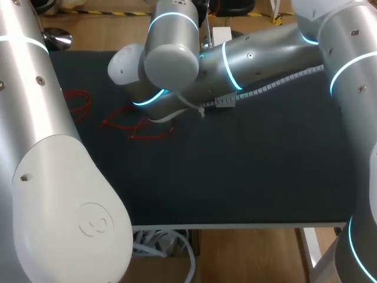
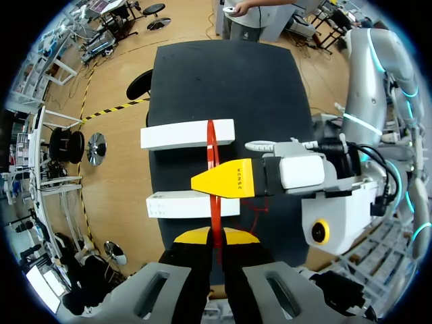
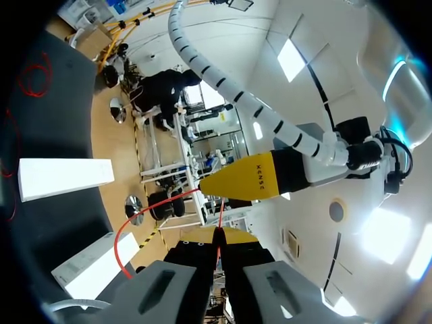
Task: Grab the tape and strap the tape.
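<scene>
Pinching red tape (image 2: 210, 138): left gripper (image 2: 216, 236), right gripper (image 3: 217, 236).

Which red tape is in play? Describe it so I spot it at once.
On the dark table, two white blocks lie ahead of the left gripper. The red tape runs over both in a straight line into that gripper, unlike the loose red loops lying flat.
</scene>
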